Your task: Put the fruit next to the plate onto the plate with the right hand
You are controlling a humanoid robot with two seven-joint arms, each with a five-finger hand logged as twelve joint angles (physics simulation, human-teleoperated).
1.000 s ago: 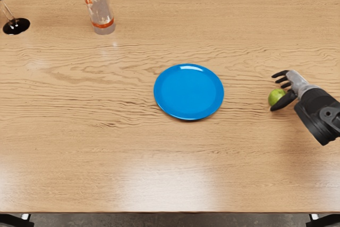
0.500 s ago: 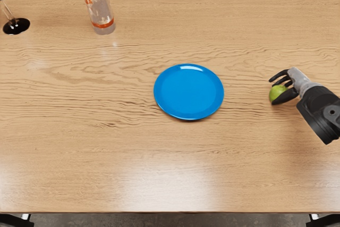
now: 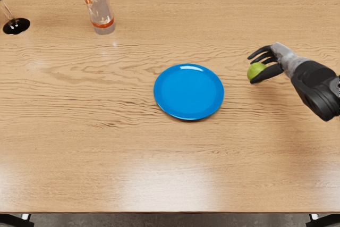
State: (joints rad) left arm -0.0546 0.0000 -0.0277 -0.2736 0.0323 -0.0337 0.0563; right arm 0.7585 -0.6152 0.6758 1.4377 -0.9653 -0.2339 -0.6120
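Head view shows my right hand [image 3: 268, 62] grasping the green fruit [image 3: 255, 70], fingers curled over it and thumb beneath; the fruit sits to the right of the blue plate [image 3: 188, 91], near its rim but apart from it; whether it clears the table [image 3: 159, 158] I cannot tell; the left arm does not show; step in hand, as I judge it: carry toward the plate; the next move calls for travel leftward until the fruit is over the plate centre, then a descent and a slow finger release so the round fruit does not roll off
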